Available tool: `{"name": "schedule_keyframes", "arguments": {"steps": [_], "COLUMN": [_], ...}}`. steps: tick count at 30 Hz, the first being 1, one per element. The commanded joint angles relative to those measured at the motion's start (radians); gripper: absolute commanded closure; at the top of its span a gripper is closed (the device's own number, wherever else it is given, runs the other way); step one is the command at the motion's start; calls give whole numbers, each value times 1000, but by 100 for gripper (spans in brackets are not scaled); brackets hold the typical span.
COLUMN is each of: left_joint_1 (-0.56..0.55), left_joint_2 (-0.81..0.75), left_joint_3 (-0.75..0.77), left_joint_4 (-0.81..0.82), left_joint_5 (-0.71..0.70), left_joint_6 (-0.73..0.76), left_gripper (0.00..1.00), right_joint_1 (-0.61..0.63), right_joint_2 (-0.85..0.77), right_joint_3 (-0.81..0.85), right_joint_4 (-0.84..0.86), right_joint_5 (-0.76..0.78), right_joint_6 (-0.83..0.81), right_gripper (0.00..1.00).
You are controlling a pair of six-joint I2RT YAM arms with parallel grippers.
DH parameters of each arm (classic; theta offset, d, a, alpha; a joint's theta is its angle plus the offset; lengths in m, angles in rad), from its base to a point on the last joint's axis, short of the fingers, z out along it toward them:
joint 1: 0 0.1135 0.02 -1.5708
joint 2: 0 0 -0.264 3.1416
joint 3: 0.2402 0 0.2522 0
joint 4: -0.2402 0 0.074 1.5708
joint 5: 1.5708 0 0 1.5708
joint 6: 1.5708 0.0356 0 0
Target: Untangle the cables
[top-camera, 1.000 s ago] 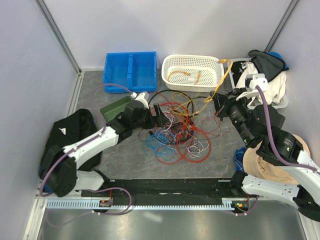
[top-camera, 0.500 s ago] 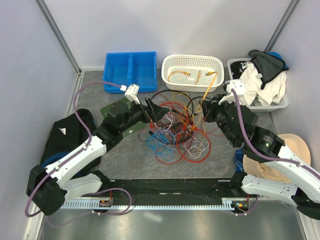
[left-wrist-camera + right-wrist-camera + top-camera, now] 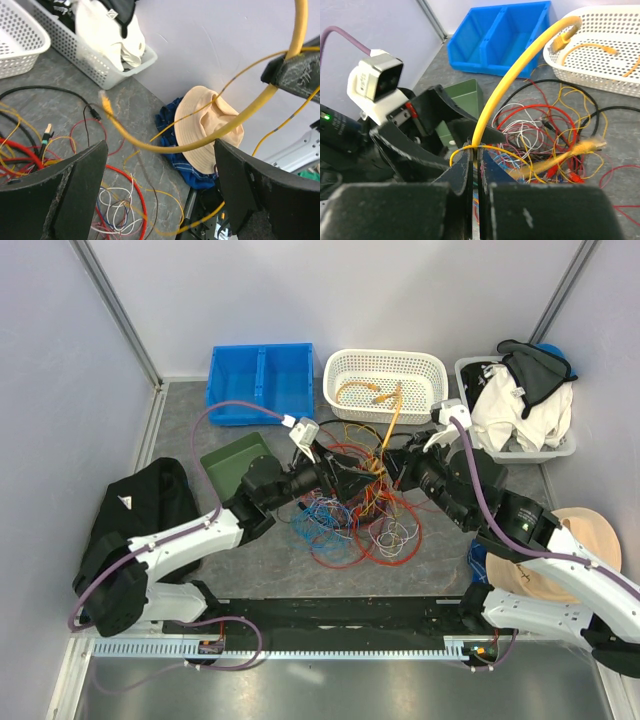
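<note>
The cables (image 3: pixel 355 510) lie in a tangled pile of red, yellow, blue, white and black wires on the grey floor. My right gripper (image 3: pixel 383 472) is shut on a thick yellow cable (image 3: pixel 390 425) that is held up in the air over the pile, its upper end free. In the right wrist view the jaws (image 3: pixel 476 152) pinch this yellow cable (image 3: pixel 510 80), along with a thin yellow wire. My left gripper (image 3: pixel 350 478) is open and empty over the pile, facing the right gripper. In the left wrist view its fingers (image 3: pixel 75 195) stand wide apart, and the yellow cable (image 3: pixel 200 142) arcs across beyond them.
A white basket (image 3: pixel 385 365) holding orange cables and a blue bin (image 3: pixel 260 382) stand at the back. A green tray (image 3: pixel 232 458) lies left of the pile. A basket of clothes (image 3: pixel 515 410) and a tan hat (image 3: pixel 565 560) sit right, and black cloth (image 3: pixel 135 505) sits left.
My left gripper has swung right, over the pile and toward the right gripper. My right gripper has moved left and down with the yellow cable, whose upper end sticks up free in the air.
</note>
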Motion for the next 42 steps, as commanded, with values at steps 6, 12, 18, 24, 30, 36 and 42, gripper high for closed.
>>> {"name": "schedule_keyframes", "arguments": {"steps": [6,12,18,24,30,36,42], "left_joint_1": [-48,-58,-56,-39,45,108,155], "left_joint_2": [56,85,119,177,279,441,708], "left_joint_3": [32,71,163,372,581,795,1133], "left_joint_4": [204,163,9,-435,-717,-752,-778], "left_joint_5": [27,19,-78,-262,-302,-331,-276], "left_joint_6": [141,182,205,211,191,210,207], "left_gripper": [8,38,98,98,98,98,98], "right_joint_1": [-3,-3,-3,-3,-3,-3,-3], "right_joint_2": [-24,-17,-52,-90,-171,-311,-311], "right_joint_3": [-11,-22,-54,-72,-183,-335,-370], "right_joint_4": [38,41,18,-155,-181,-13,53], "right_joint_5": [-49,-69,-40,113,221,179,173], "right_joint_6": [36,37,31,40,111,120,88], "right_gripper": [100,100,45,8,7,9,10]}}
